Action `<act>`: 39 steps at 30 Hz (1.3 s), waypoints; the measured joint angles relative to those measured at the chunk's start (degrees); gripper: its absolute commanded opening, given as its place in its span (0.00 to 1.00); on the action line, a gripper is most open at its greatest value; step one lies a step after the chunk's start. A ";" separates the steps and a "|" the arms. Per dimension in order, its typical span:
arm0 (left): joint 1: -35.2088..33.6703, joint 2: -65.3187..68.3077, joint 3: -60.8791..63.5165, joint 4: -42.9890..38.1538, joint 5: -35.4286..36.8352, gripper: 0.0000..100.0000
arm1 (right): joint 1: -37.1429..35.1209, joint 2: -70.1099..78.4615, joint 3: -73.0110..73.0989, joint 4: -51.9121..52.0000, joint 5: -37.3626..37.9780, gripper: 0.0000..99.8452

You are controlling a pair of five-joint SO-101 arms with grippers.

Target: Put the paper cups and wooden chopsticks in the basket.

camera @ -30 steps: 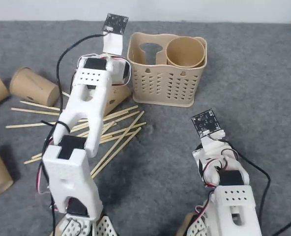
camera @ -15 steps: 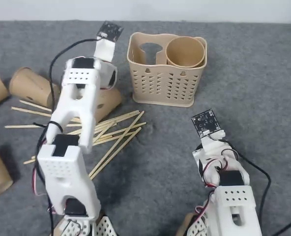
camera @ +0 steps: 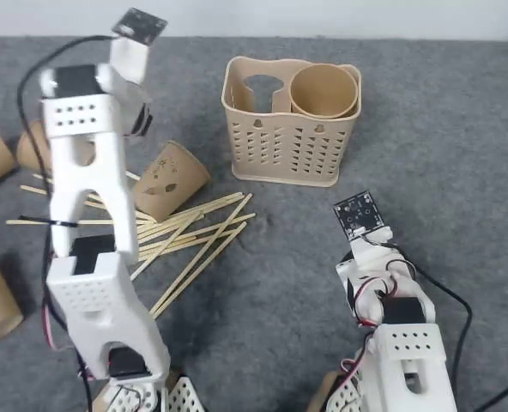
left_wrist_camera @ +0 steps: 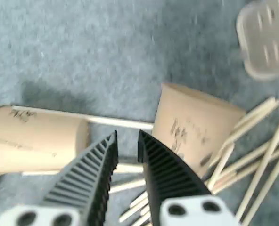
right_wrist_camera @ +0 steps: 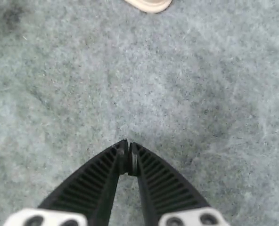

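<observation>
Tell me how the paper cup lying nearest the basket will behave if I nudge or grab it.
The cup lies on its side, so a nudge would likely roll it in an arc, being tapered. Thin paper walls probably crush under a hard squeeze. It looks light and may skid against the chopsticks.

The white plastic left arm [camera: 87, 189] stands tall, stretched toward the far left, its black ribbed left gripper [left_wrist_camera: 127, 141] narrowly parted, while the white right arm [camera: 391, 318] sits folded near right, its right gripper [right_wrist_camera: 128, 149] closed.

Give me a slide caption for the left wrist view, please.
Left gripper, slightly open and empty, hangs over two tipped paper cups and scattered chopsticks on grey carpet, basket corner nearby.
</observation>
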 measured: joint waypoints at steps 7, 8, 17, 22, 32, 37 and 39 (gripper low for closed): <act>-0.79 0.09 -4.22 1.41 0.18 0.07 | 0.00 0.00 0.00 0.00 0.00 0.01; 0.09 0.09 -4.22 1.41 0.18 0.07 | 0.00 0.00 0.00 0.00 0.00 0.01; 13.36 5.19 -4.22 -0.79 17.41 0.06 | 0.26 0.00 0.00 0.00 0.00 0.01; 15.38 11.25 -4.22 -3.87 18.73 0.06 | 0.18 0.00 0.00 0.00 0.00 0.01; 11.60 17.23 -4.22 -0.97 18.81 0.06 | 0.18 0.00 0.00 0.00 0.79 0.01; 5.71 16.62 -3.43 1.14 18.81 0.06 | 0.18 0.00 0.00 0.00 1.41 0.01; 2.99 14.51 -1.67 1.14 18.81 0.06 | 0.18 0.00 0.00 0.00 1.67 0.01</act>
